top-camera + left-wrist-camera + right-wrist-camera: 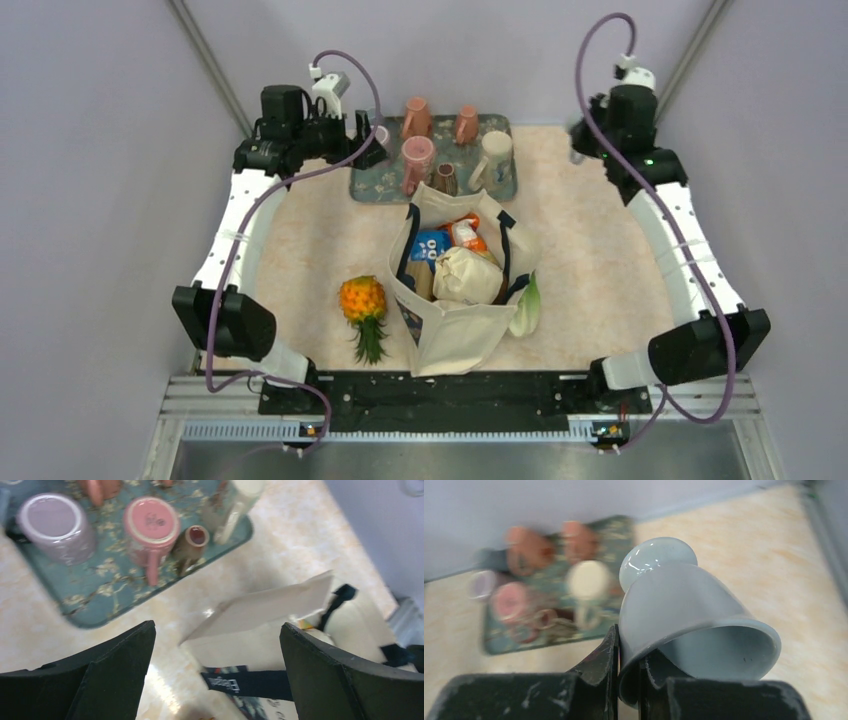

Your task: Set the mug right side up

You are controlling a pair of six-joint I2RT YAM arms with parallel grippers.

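Right gripper (628,675) is closed on the wall of the mug (684,605), with one finger inside the rim and the other finger outside. The mug is pale grey and glossy. It is held on its side: the open mouth looks toward the wrist camera and a little to the right, and the closed end points away. It hangs over the table (600,250) at the far right side, apart from the tray (100,600).

Left gripper (217,629) is spread wide and holds nothing. In its wrist view it is above the near edge of the tray and the top of the bag (460,300). On the tray, a purple mug (52,522) and a pink mug (151,522) stand upside down, with their bottoms up. Just beside the pink mug there is a small brown cup (195,537); I cannot tell which way it stands.

The bag stands open in the middle of the table, full of groceries. A pineapple (363,300) lies just to the left of the bag.
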